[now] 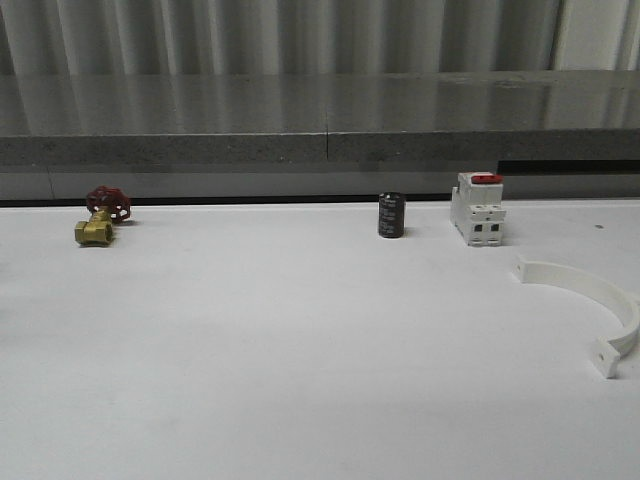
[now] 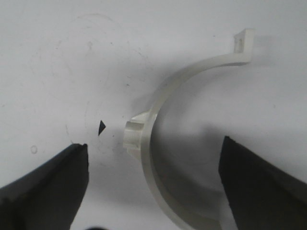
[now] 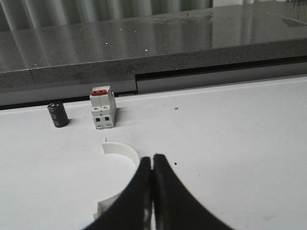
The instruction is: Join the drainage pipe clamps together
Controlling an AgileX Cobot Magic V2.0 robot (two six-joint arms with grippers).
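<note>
Two clamp halves lie apart on the table

One clamp half (image 1: 600, 305) lies flat at the table's (image 1: 300, 380) right side, just in front of the switch (image 1: 477, 208). In the left wrist view a second half (image 2: 158, 143) lies on the white surface between the left claw's (image 2: 153, 187) spread, released fingers (image 2: 48, 187). The right claw (image 3: 152, 191) is clenched on nothing, fingertips touching, near the first half (image 3: 120, 158). A black capacitor (image 1: 391, 215) stands beside the switch; a brass valve (image 1: 100, 218) sits far left

The right gripper (image 3: 152, 165), fingers pressed together, hangs over a white clamp (image 3: 121, 165) on the table (image 3: 230, 143); beyond stand a switch (image 3: 102, 108) and a black cylinder (image 3: 58, 115).
</note>
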